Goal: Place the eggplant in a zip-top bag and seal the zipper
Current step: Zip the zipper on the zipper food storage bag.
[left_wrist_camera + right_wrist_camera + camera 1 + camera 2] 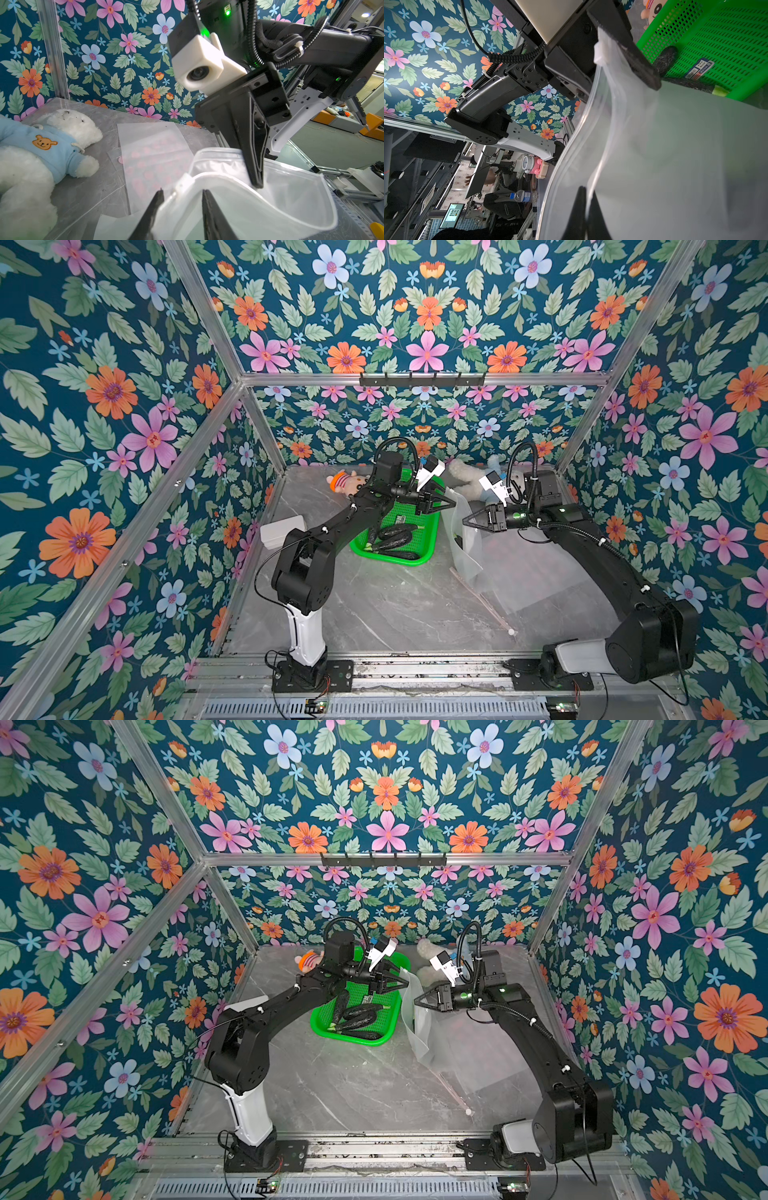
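Several dark eggplants (395, 534) (360, 1013) lie in a green basket (424, 556), left of the grippers. The translucent zip-top bag (467, 541) (270, 207) (675, 155) hangs above the table between both grippers, its mouth gaping. My right gripper (465, 519) (586, 193) is shut on one side of the mouth edge. My left gripper (452, 502) (182, 192) has its jaws apart, astride the opposite edge. The zipper (228, 176) runs between them, and its white slider (182, 182) (600, 52) sits just off the fingertips.
Another flat bag with pink dots (153, 158) (536, 572) lies on the grey table under the right arm. A white bear in blue (52, 143) (463, 479) and a doll (347, 483) lie at the back. A white box (282, 529) stands at the left.
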Available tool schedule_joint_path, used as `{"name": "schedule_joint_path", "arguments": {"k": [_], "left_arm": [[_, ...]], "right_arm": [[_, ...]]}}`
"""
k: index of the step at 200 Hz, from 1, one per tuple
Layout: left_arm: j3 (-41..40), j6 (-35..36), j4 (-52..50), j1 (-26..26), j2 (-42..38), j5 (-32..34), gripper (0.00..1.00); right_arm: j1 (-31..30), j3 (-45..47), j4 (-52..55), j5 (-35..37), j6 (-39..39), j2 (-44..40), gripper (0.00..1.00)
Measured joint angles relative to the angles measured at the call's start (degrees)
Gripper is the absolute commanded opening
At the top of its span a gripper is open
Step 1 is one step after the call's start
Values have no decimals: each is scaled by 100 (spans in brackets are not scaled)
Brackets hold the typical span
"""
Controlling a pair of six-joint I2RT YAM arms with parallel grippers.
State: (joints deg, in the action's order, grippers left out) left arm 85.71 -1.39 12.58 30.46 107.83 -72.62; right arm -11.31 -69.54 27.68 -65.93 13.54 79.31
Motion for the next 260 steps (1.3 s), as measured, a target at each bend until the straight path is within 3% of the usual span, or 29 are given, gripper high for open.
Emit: {"name": "schedule_joint_path", "arguments": {"k": [46,101,123,159,260], "left_arm": [[55,356,-529,-2,-92,251,0],[164,800,-1193,-4,-138,684,0],[166,898,-1353,22,-166,804,0],[254,964,-1650,50,-155,999,0],[413,1202,-2050,365,-203,1088,0]], "right_arm": [[0,-219,409,369,-221,190,0],[0,-387,835,1386,-472,98,5],[-9,-271,669,1880,-485,-282,27],[-20,-164,111,2485,-566,-772,45],[-387,-660,-254,2839,-1478,-332,37]]}}
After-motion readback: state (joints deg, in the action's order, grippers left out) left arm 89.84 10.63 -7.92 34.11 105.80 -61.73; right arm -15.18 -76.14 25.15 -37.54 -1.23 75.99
